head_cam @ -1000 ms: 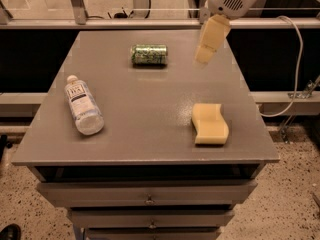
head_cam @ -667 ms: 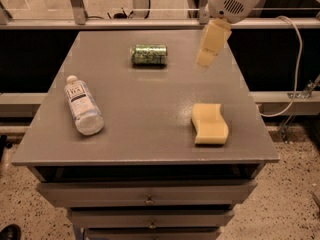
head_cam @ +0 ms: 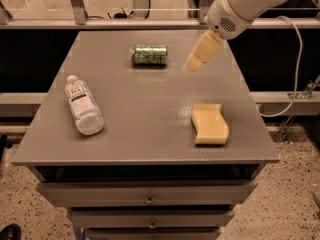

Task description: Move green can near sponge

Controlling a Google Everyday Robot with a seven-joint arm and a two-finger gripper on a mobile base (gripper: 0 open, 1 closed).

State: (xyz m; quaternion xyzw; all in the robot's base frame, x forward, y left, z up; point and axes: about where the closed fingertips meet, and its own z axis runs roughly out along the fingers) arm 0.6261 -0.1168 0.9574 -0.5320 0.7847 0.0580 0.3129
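Observation:
The green can [head_cam: 148, 54] lies on its side at the back middle of the grey table [head_cam: 145, 119]. The pale yellow sponge [head_cam: 210, 123] lies flat at the front right. My gripper [head_cam: 196, 60] hangs above the table's back right on a white arm, just right of the can and apart from it. It holds nothing that I can see. The sponge is well in front of the gripper.
A clear plastic bottle [head_cam: 83, 105] with a white label lies on its side at the left of the table. Drawers [head_cam: 147, 199] run below the table's front edge. A rail and a cable are behind and to the right.
My gripper has moved left and a little lower, closer to the green can. The can, sponge and bottle have not moved.

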